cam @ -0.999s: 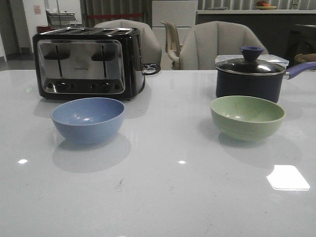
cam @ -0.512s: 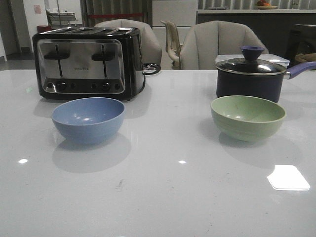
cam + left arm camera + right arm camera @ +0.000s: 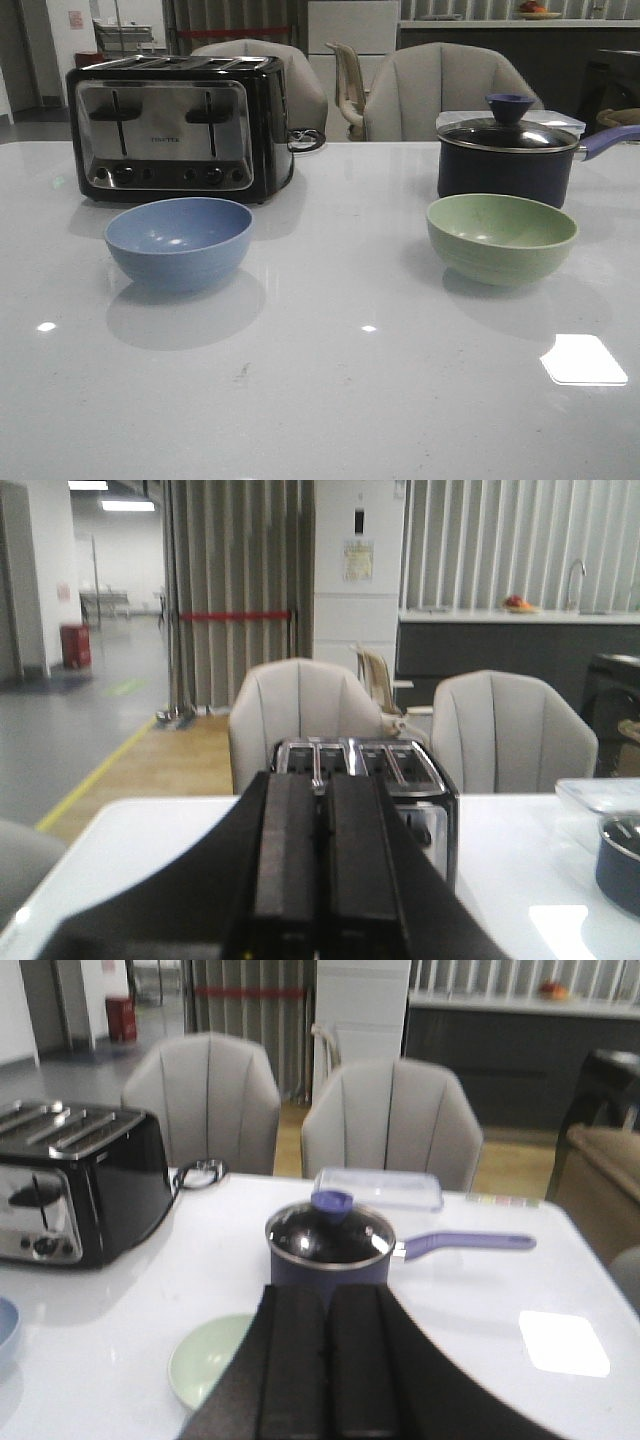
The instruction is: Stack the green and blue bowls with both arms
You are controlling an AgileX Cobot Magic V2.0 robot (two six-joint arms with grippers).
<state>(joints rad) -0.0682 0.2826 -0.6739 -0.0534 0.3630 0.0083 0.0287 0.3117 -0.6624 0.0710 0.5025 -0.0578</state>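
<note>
White glossy bench [image 3: 330, 400], blue bowl [image 3: 179, 241] on my left side and green bowl [image 3: 501, 237] on my right, well apart, both grippers [image 3: 318, 865] [image 3: 330, 1360] pressed together, right one seemingly nearer its bowl.

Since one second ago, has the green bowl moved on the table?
No. The green bowl keeps the same spot in front of the saucepan; its tiny shift in the picture is only camera jitter.

A showroom-style kitchen inside a large industrial hall — a white table [image 3: 330, 400] carries a four-slot toaster [image 3: 175, 125] and lidded saucepan [image 3: 510, 150], padded chairs [image 3: 510, 730] stand beyond, and a dark counter with sink tap [image 3: 575, 580] faces a yellow-lined floor [image 3: 95, 770].
</note>
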